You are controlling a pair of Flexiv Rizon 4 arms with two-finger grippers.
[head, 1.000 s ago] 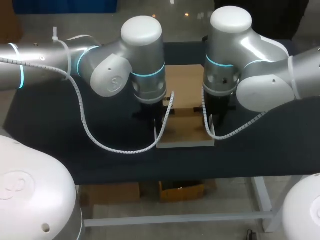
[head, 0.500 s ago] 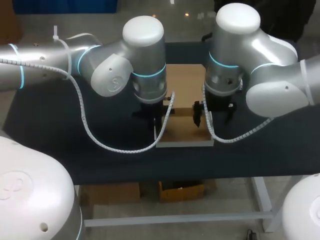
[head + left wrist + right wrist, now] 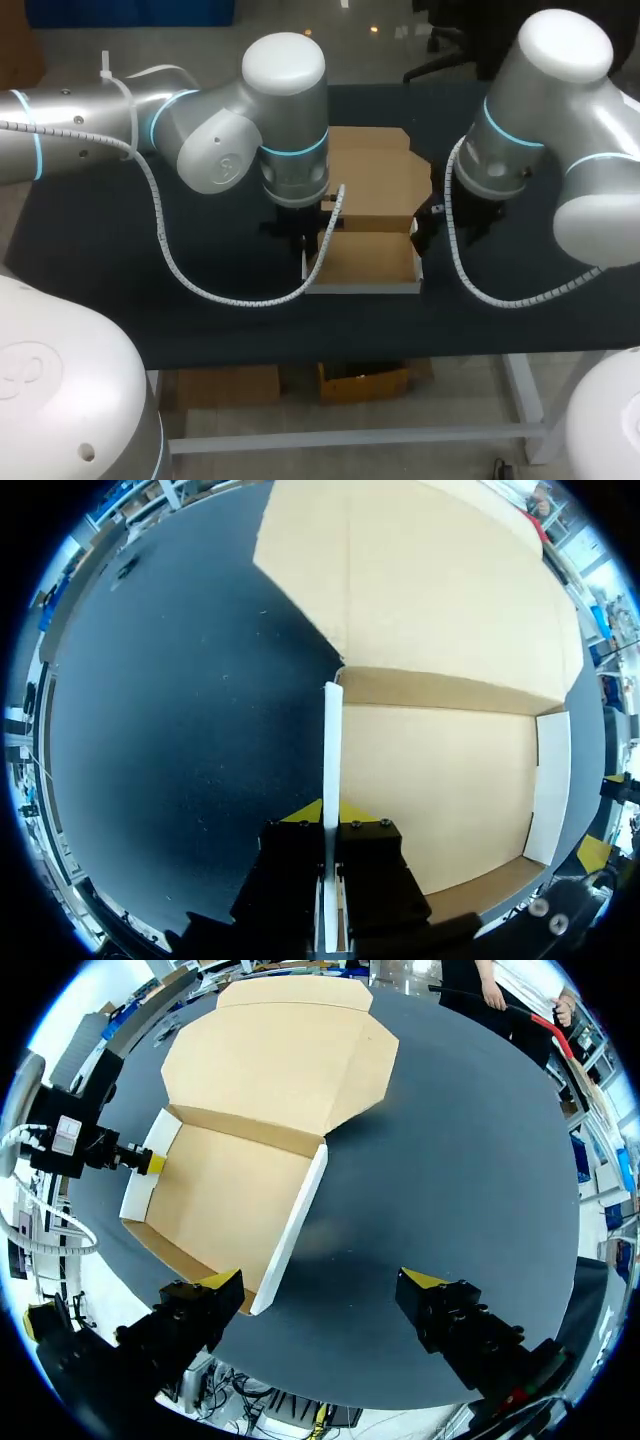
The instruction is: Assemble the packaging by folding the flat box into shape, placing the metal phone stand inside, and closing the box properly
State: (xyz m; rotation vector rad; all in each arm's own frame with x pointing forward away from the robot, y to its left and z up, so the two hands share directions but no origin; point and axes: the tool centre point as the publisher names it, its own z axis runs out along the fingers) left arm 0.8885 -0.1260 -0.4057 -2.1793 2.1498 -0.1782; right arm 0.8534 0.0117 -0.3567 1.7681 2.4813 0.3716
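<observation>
The dark table (image 3: 120,250) carries a single cardboard box (image 3: 372,258) at its middle, and nothing else of the task shows on it. From the left side, the left gripper (image 3: 328,818) comes straight down at the box's left wall (image 3: 331,750). In the left wrist view that thin white edge runs up from between the two fingers, which press it from both sides, so the wall is pinched and held upright. The box's floor lies flat on the table, with a low front wall (image 3: 365,287) raised along the near edge. The big lid flap (image 3: 375,170) lies open and flat on the far side. The right wall (image 3: 292,1225) also stands up. The right gripper (image 3: 322,1282) hangs beside and outside that wall, apart from it, with its fingers spread wide and nothing between them. The folding looks about half done: the tray has taken shape, but its corners appear loose. The metal phone stand is in none of the views, so placing it inside and closing the lid both remain to be done.
</observation>
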